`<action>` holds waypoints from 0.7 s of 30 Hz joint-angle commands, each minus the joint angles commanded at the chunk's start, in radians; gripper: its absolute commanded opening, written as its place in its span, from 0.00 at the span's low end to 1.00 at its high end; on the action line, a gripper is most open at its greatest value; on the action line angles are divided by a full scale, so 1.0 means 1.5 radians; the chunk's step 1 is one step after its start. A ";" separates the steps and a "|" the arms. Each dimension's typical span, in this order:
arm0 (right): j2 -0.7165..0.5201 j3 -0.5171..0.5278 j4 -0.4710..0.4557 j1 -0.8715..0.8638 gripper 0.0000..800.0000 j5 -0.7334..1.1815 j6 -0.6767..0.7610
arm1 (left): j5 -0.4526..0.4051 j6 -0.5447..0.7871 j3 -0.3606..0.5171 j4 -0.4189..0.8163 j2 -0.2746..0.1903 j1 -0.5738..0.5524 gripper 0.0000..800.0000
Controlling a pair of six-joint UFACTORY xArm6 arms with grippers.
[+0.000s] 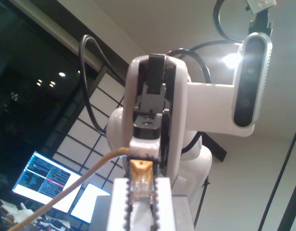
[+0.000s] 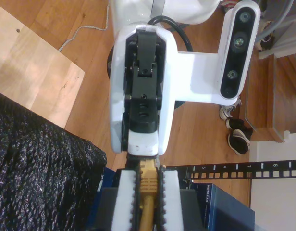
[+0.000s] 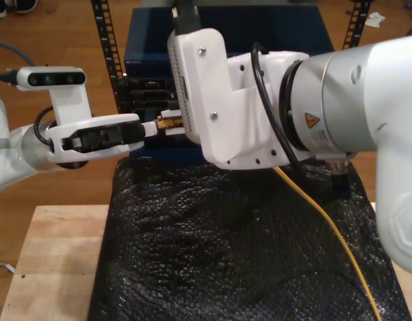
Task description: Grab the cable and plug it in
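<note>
Handover is happening in mid-air above the counter (image 3: 52,254), just in front of the rack (image 3: 102,40).

At the exterior view's left, the first tool (image 3: 151,128) is reaching across toward that view's right. It is lying roughly level, and its wrist view has its toothed fingers closed on the clear plug (image 3: 167,120).

Directly facing it, tip to tip, the second tool (image 2: 148,202) is clamping the orange boot just behind the plug. From there the cable (image 3: 326,227) is trailing down over the black cloth (image 3: 213,247) toward the exterior view's lower right.

The plug's long axis is running from the exterior view's left to its right, along the line joining the two tools. It is therefore lying sideways to the switch (image 3: 273,33) beyond it. As I judge it, the plug needs turning to face the ports before going in. Neither arm is looking nearer, since both are touching the same end.

By count:
- two arms and two tools
- one cable and one plug
- one cloth
</note>
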 joint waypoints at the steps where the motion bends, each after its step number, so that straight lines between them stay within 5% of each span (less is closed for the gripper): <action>1: 0.000 0.000 0.000 0.000 0.00 0.000 0.001 | 0.000 -0.001 0.000 0.000 0.000 0.000 0.08; 4: 0.000 0.000 0.001 0.000 0.00 0.000 0.003 | 0.001 -0.001 0.000 -0.001 0.000 0.000 0.67; 6: 0.001 -0.001 0.001 0.000 0.00 0.000 0.010 | 0.000 0.000 0.002 -0.001 0.001 0.000 0.86; 10: 0.002 -0.001 0.001 0.001 0.00 0.000 0.014 | -0.001 0.000 0.001 -0.003 0.000 0.000 0.98; 21: 0.031 -0.023 0.000 -0.002 0.00 0.003 0.051 | -0.021 -0.001 -0.003 -0.002 -0.005 0.002 1.00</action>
